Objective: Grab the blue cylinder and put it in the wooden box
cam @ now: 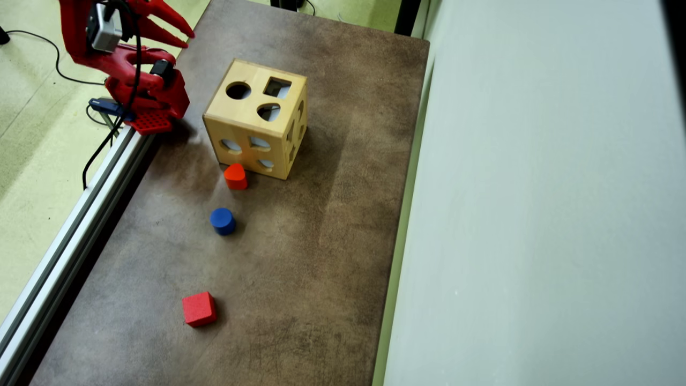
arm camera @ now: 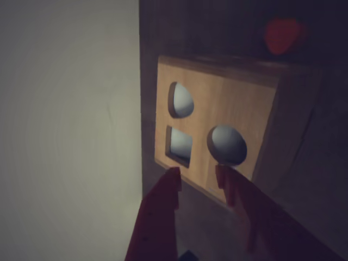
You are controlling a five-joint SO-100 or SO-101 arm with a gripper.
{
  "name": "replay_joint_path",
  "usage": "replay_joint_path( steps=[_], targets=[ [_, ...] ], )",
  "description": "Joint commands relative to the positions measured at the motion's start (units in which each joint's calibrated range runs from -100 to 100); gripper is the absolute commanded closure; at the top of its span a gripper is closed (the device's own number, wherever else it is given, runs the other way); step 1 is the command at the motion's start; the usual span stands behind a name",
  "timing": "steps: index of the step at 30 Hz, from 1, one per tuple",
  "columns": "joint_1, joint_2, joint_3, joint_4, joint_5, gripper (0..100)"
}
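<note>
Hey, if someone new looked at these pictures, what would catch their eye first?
Probably the light wooden box with shaped cut-out holes, standing near the far end of the brown table in the overhead view. Below it lie an orange-red rounded block, a small blue cylinder and a red cube. The red arm's tool is mostly shut, empty.

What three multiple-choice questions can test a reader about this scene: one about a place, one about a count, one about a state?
1. In the overhead view, which block lies closest to the wooden box?
A. the red cube
B. the orange-red rounded block
C. the blue cylinder

2. How many holes does the top face of the box show?
A. three
B. one
C. five

3. The end effector is
A. shut on the cylinder
B. shut on the cube
C. mostly shut and empty

Answers: 1 B, the orange-red rounded block sits right by the box, nearer than the blue cylinder or red cube. 2 A, round, square and rounded cut-outs. 3 C, its fingers are close together, nothing between.
</note>
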Motion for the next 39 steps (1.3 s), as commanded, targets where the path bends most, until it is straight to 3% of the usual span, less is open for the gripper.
replay_joint_path(
  steps=[1, 10, 15, 20, 35, 39],
  targets=[
    [8.36, 6.45, -1.21, -6.81, 0.54, 89],
    [22.92, 22.07, -1.12, -19.84, 8.11, 88],
    [27.08, 33.37, -1.21, -20.88, 11.58, 79],
    [28.79, 36.85, -1.03, -20.88, 12.01, 71],
    [28.79, 56.47, -0.76, -21.21, 11.97, 71],
    [28.87, 61.99, -1.03, -25.95, 11.97, 71]
  ],
)
